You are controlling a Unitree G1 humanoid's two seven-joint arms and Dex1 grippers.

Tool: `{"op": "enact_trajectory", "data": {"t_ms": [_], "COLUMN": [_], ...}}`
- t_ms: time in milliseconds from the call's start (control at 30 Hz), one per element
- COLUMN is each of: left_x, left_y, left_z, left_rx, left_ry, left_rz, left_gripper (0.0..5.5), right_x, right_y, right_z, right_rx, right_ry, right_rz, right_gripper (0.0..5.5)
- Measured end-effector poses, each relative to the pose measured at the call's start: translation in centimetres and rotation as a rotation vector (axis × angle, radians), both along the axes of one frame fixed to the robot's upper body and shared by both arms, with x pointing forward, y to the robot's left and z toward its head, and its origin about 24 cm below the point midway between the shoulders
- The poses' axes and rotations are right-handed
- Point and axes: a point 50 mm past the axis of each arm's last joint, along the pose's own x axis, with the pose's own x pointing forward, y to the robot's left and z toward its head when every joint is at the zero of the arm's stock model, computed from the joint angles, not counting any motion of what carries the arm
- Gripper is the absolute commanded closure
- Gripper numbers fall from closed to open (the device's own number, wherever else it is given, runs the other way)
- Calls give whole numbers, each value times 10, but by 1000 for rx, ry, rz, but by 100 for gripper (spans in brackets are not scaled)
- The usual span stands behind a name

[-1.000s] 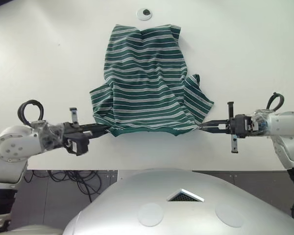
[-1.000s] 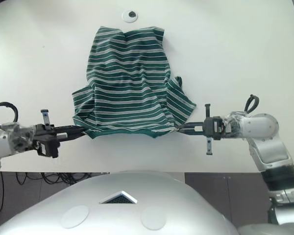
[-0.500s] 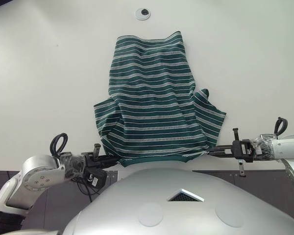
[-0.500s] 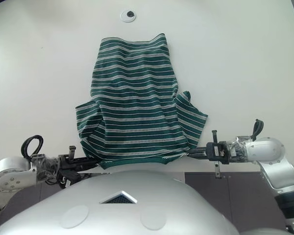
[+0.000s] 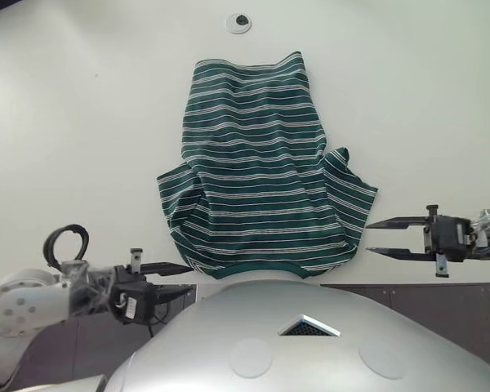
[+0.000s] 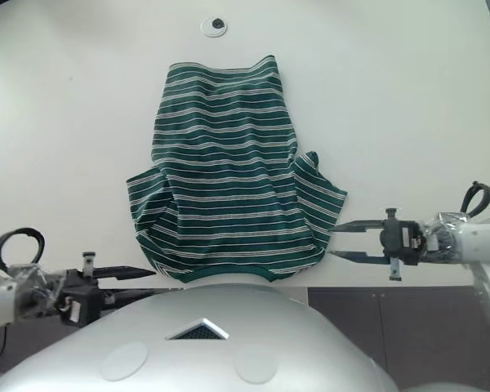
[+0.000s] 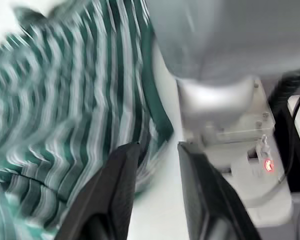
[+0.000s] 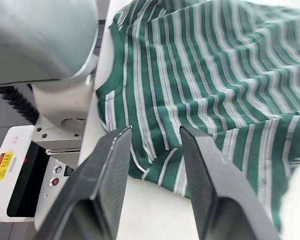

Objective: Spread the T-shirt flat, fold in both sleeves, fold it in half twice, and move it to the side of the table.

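A green T-shirt with white stripes lies lengthwise on the white table, its near edge at the table's front edge. It is fairly flat, with a sleeve sticking out to the right and some bunching at the left side. My left gripper is open just off the shirt's near left corner, at the table's front edge. My right gripper is open a little right of the near right corner. In the wrist views, the left gripper and the right gripper have open jaws over striped cloth, holding nothing.
A small round disc is set in the table beyond the shirt's far edge. Bare table lies to both sides of the shirt. Below the front edge are cables and an equipment box with a red light.
Both grippers held the shirt's near corners and drew it toward the front edge. Now they have let go, opened, and moved outward from the corners. The shirt lies flatter.
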Motion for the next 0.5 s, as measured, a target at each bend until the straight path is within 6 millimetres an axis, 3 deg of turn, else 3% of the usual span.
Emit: {"op": "enact_trajectory", "data": {"t_ms": [100,200,267,433,500], "left_x": [40,91,107,103,101], "left_y": [4,20,27,32,33], "left_z": [7,-6,-18,-69,-72], "left_rx": [-65,-32,26,210,264], "left_ry": [-158,-300,-321,-246,-301], "left_rz": [159,416,488,460,392], "left_gripper": [412,412,412,412,412], "right_x": [13,33,38,43,44], "right_y": [-4,7,11,18,20], "right_z": [-2,-25,-34,-40,-47], "right_rx": [-14,-22,-40,-70,-132], "right_ry": [-50,-188,-225,-262,-279], "right_rz": [-46,-146,-158,-119,-92], "right_gripper": [376,376,376,376,376]}}
